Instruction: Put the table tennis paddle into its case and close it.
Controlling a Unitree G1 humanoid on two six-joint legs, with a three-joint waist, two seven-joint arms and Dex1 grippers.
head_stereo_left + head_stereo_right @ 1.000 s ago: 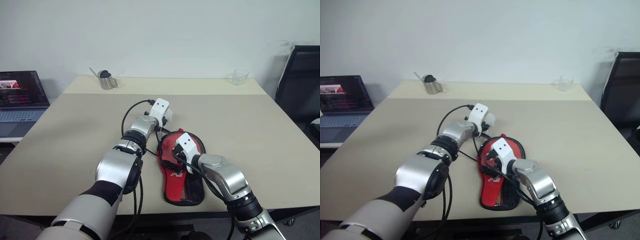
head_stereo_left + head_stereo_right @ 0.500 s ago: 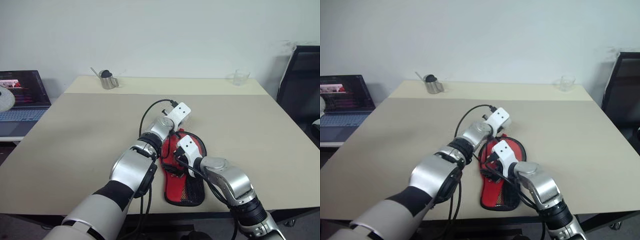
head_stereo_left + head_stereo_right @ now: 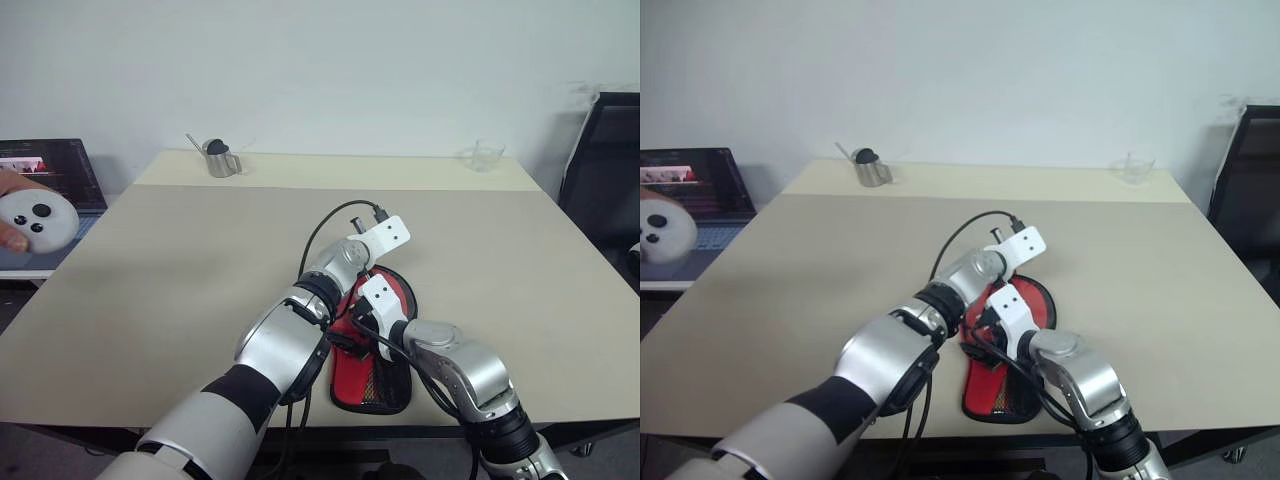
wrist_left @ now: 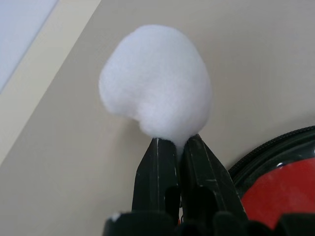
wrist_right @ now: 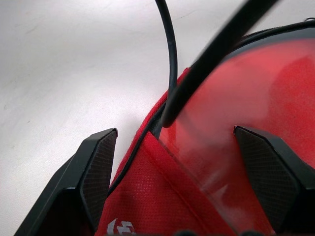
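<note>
**A:** ok so what was on the beige table (image 3: 150,300) nearest the robot?

**B:** The case (image 3: 385,375), lying flat by the near edge, mesh pocket end closest, round end farther out. Through its clear window you could see the red of the table tennis paddle (image 5: 266,88) already inside. The right gripper (image 5: 189,167) was spread wide, one finger on either side of the case's edge, not clamping anything. Just past it the left gripper (image 4: 178,147) was pinched tight on the white pompom charm (image 4: 156,93) right by the round end.

**A:** and the rest of the room?

**B:** Off the table's left side, a hand (image 3: 12,232) held a white controller (image 3: 38,218) in front of an open laptop (image 3: 690,185). At the far edge sat a small metal pitcher (image 3: 217,158) on the left and a clear glass (image 3: 481,154) on the right, then a plain white wall (image 3: 330,70). A black chair (image 3: 605,170) stood at the right.
</note>
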